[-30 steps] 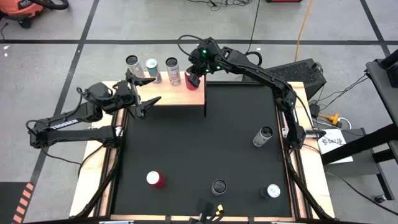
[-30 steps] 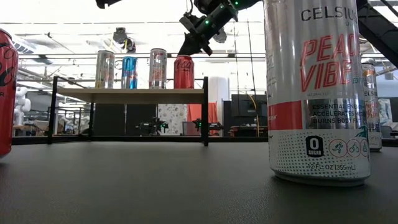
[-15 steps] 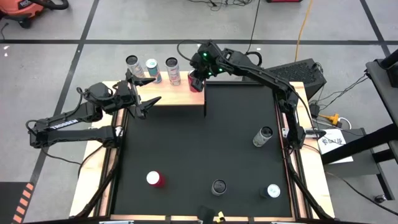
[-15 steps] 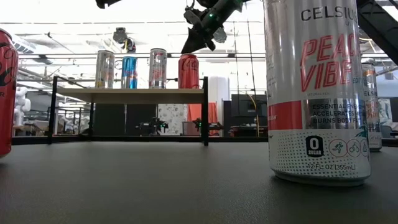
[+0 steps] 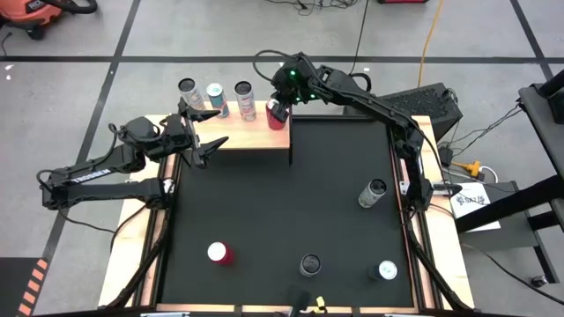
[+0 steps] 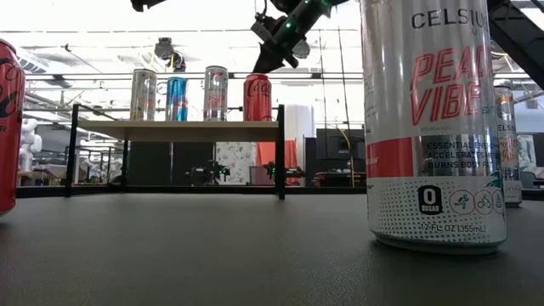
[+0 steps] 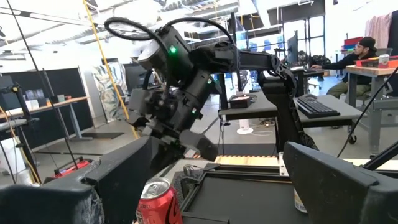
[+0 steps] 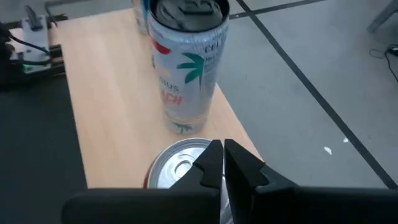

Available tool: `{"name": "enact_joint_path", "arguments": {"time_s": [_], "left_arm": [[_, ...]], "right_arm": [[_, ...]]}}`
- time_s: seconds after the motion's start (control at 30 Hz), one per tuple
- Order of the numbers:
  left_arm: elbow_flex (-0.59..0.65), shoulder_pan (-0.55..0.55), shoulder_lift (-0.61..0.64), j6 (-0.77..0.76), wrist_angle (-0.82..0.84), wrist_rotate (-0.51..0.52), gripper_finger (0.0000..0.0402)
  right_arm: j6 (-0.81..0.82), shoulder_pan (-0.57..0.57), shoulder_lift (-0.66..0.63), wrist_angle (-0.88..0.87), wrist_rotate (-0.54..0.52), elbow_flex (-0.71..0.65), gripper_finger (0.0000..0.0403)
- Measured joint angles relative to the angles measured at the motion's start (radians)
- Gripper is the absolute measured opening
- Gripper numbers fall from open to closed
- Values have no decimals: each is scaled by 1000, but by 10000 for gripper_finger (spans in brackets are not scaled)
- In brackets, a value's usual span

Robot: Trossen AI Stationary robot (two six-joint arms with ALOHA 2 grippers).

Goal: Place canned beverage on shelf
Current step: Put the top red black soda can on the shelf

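Hovering just above the red can [image 5: 276, 117] at the right end of the shelf [image 5: 256, 138], the right gripper [image 5: 280, 107] has its two fingers [image 8: 211, 163] pressed together and grasps nothing; in the right wrist view the can's silver top [image 8: 178, 160] sits directly below the closed tips. That red can [image 6: 257, 97] stands upright on the pale wooden board, last in a row of four, beside a white can with a palm print [image 8: 188, 65], a blue can [image 6: 177, 99] and a silver can [image 6: 143, 94]. Over the shelf's left end the left gripper [image 5: 210, 129] waits with its fingers spread wide and nothing between them. Elsewhere on the black table [image 5: 273, 211] stand four more cans: a red one [image 5: 218, 254] near the front left, a dark-topped one [image 5: 310, 264] at the front middle, a white one [image 5: 385, 271] at the front right, and a grey one [image 5: 373, 192] by the right edge.
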State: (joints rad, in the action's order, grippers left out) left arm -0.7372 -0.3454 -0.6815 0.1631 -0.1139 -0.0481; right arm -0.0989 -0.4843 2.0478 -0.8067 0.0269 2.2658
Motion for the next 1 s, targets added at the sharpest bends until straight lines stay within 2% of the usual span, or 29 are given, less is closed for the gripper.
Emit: {"name": "enact_joint_path", "arguments": {"time_s": [0.37,0.47,0.57,1.0], "left_arm": [[0,0,0,0,0,0,367],[0,0,0,0,0,0,367],[0,0,0,0,0,0,367],[0,0,0,0,2,0,367]], "right_arm": [[12,22,-111,-213,5,1,0],[28,30,-111,-268,52,2,0],[32,39,-92,-266,82,2,0],[27,46,-26,-266,79,1,0]]}}
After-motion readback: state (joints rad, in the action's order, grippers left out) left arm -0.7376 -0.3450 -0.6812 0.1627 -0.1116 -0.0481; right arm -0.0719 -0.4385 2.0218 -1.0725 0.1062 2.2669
